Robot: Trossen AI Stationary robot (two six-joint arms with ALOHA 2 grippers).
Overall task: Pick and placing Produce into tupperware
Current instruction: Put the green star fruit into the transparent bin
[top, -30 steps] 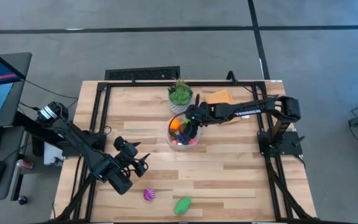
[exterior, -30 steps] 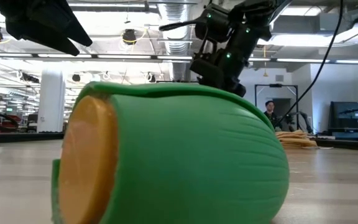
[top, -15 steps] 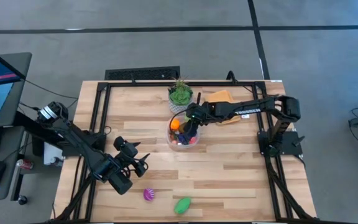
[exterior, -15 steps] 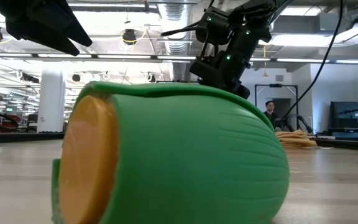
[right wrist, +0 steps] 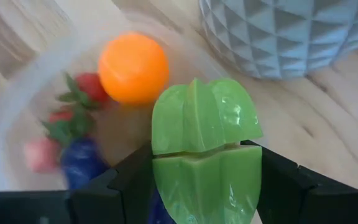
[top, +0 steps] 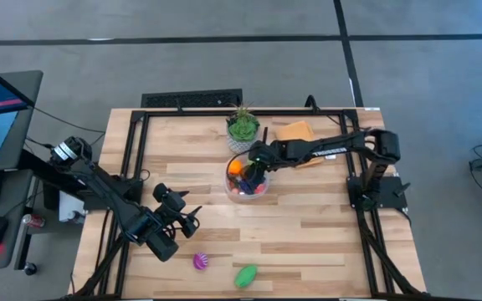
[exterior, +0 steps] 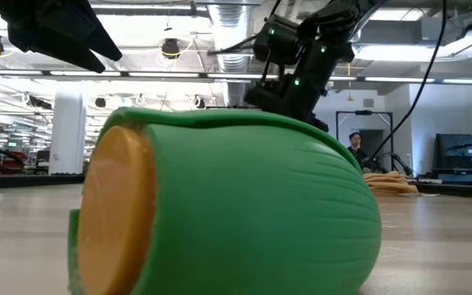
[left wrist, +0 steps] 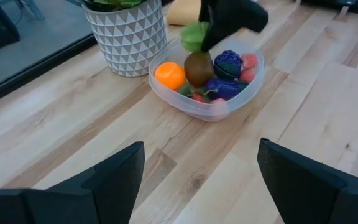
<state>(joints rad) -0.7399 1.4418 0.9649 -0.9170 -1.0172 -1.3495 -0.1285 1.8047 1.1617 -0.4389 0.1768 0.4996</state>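
My right gripper (top: 257, 162) hangs over the tupperware (top: 234, 189), shut on a green star-fruit piece (right wrist: 204, 140). The clear tupperware (left wrist: 185, 106) stands beside the plant pot and holds an orange (left wrist: 169, 75), a brown kiwi (left wrist: 199, 68), purple pieces and red berries. A purple-and-pink piece (top: 201, 262) and a green piece with an orange cut face (top: 245, 275) lie near the table's near edge; the green one (exterior: 228, 205) fills the low view. My left gripper (left wrist: 201, 146) is open, held off the table at its left near part (top: 192, 219). My right gripper pinches the green star-fruit piece (right wrist: 197, 180) between its two fingers (right wrist: 278, 183), one on each side of its lower half. The fingers come from above, slanting in from the table's right. The piece (left wrist: 194, 35) is lifted, hanging over the kiwi and orange in the tupperware.
A green plant in a white patterned pot (top: 243, 127) stands just beyond the tupperware, close to my right gripper. A folded orange cloth (top: 298, 131) lies under my right arm. Bare wood stretches between the tupperware and the two loose pieces. A person (exterior: 356, 144) stands far back in the room.
My right gripper has sunk a little over the tupperware, still shut on the green star-fruit piece. My left arm and the two loose pieces have kept still.
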